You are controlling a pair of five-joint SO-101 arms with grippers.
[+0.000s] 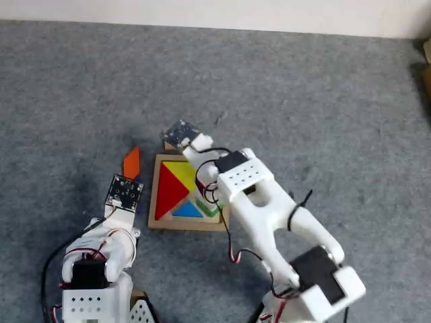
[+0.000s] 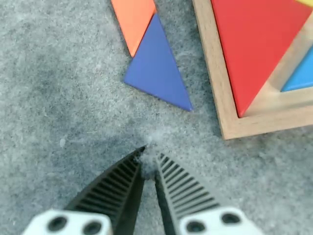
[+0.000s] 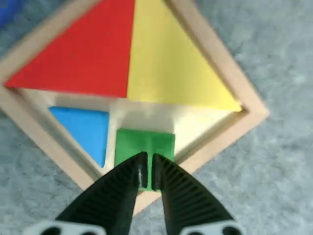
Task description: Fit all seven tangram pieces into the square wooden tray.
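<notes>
"Grey felt counter: where's the tray [image 1: 188,225]?"

"Toward the near edge, holding a red triangle [image 1: 168,190], yellow triangle [image 1: 184,172], light blue triangle [image 1: 186,210] and green square [image 3: 145,143]."

"The arms?"

"Right end effector [image 3: 146,164] pressed together over the green square; left end effector [image 2: 149,159] pressed together, empty, near the dark blue triangle [image 2: 159,68] and orange piece [image 2: 134,19] outside the tray."

Grey, fuzzy cloth covers the surface [image 2: 58,98]. The tray [image 2: 211,73] is pale, bare wood; the red triangle [image 2: 254,44] in it looks matt and smooth.
</notes>
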